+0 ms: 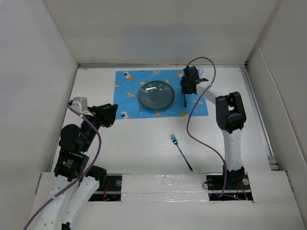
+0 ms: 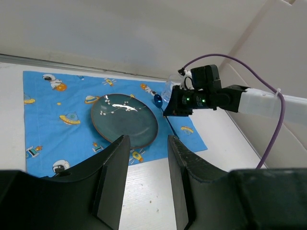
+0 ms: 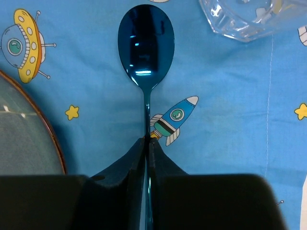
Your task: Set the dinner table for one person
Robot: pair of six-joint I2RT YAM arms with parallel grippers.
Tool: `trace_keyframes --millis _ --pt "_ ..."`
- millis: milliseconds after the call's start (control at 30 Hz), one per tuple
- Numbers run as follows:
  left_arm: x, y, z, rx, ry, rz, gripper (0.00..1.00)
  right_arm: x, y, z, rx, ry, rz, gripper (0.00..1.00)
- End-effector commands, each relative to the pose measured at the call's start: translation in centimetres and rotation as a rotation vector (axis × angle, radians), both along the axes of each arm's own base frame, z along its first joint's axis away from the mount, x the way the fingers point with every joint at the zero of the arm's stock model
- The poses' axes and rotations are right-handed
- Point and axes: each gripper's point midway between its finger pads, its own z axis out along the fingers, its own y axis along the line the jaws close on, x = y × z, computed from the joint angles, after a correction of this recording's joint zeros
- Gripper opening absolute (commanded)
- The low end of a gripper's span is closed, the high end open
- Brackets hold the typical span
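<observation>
Dinner table is flat, matte white, unmarked.

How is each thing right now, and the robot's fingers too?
placemat, spread flat on table
plate, empty, on placemat
spoon, beside plate, handle pinched
glass, on placemat, looks empty
fork, lying on bare table, untouched
left fingers, open, empty
right fingers, shut on spoon

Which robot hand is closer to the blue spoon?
Right. The right gripper pinches the handle of the blue spoon; the left gripper hovers open off the near left corner of the placemat.
</observation>
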Motion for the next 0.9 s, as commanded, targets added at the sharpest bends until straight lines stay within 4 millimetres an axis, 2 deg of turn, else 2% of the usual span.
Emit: trace_keyframes --millis 0,100,167,200,233,300,333,400,433,467,500,533,567,633,667,700,733,767,800,833,867 --pt "-0.2 -0.2 1.1 -0.011 -0.037 -0.014 0.34 1.1 -0.1 2.0 0.011 -0.038 -0.031 0.23" --pt "-0.2 -0.2 1.1 -0.011 -0.038 -0.012 0.34 0.9 -0.8 2.4 0.013 -0.046 -0.053 0.37" --pt "-0.2 -0.2 1.2 -0.012 -0.04 -0.011 0.34 0.7 -0.9 3.0 0.019 -0.055 -0.053 0.41" --pt "-0.2 -0.2 1.2 -0.012 -0.04 -0.011 0.34 0.5 -1.5 4.5 0.023 -0.083 -0.058 0.45" --pt "-0.2 -0.2 1.2 -0.012 -0.04 -0.011 0.34 0.5 -1.5 4.5 0.022 -0.083 -0.059 0.45" --pt "-0.2 -0.2 1.2 -0.012 -0.041 -0.012 0.34 -0.3 -1.5 5.6 0.031 -0.082 -0.042 0.42" --pt "-0.2 -0.2 1.2 -0.012 -0.043 -0.011 0.34 -0.8 -1.3 8.1 0.057 -0.123 -0.03 0.4" --pt "-0.1 -0.2 1.2 -0.012 -0.04 -0.011 0.34 -2.5 -0.4 10.3 0.086 -0.169 0.0 0.21" --pt "-0.1 -0.2 1.1 -0.011 -0.038 -0.011 0.34 -4.7 0.1 12.1 0.125 -0.219 0.033 0.13" --pt "-0.1 -0.2 1.1 -0.011 -0.037 -0.011 0.34 -6.7 1.9 12.7 0.149 -0.236 0.081 0.05" --pt "-0.2 -0.2 1.2 -0.013 -0.044 -0.011 0.34 -8.4 2.8 13.2 0.175 -0.258 0.106 0.0" --pt "-0.2 -0.1 1.2 -0.014 -0.044 -0.008 0.33 -11.4 3.2 10.2 0.177 -0.221 0.133 0.0" --pt "-0.2 -0.1 1.2 -0.012 -0.041 -0.005 0.33 -14.6 5.6 12.3 0.22 -0.27 0.203 0.0" --pt "0.0 -0.2 1.0 -0.009 -0.034 -0.008 0.28 -18.5 7.0 11.4 0.27 -0.282 0.224 0.0" --pt "-0.1 -0.3 1.0 -0.01 -0.035 -0.014 0.25 -21.8 6.6 9.5 0.271 -0.256 0.235 0.0" --pt "-0.1 -0.3 1.1 -0.01 -0.037 -0.019 0.21 -24.6 8.2 8.6 0.311 -0.224 0.261 0.0" --pt "-0.2 -0.5 1.1 -0.01 -0.04 -0.026 0.04 -26.2 8.1 7.8 0.309 -0.212 0.262 0.0" --pt "-0.1 -0.5 1.1 -0.01 -0.039 -0.029 0.0 -28.2 7.4 5.7 0.293 -0.169 0.255 0.01" --pt "0.0 -0.6 1.0 -0.006 -0.032 -0.029 0.0 -30.6 8.1 5.7 0.325 -0.143 0.265 0.07" --pt "0.0 -0.6 0.9 -0.007 -0.03 -0.032 0.0 -31.8 7.1 4.4 0.279 -0.111 0.242 0.14" --pt "-0.1 -0.7 1.0 -0.009 -0.032 -0.035 0.0 -32.7 6.6 3.8 0.269 -0.091 0.229 0.36"
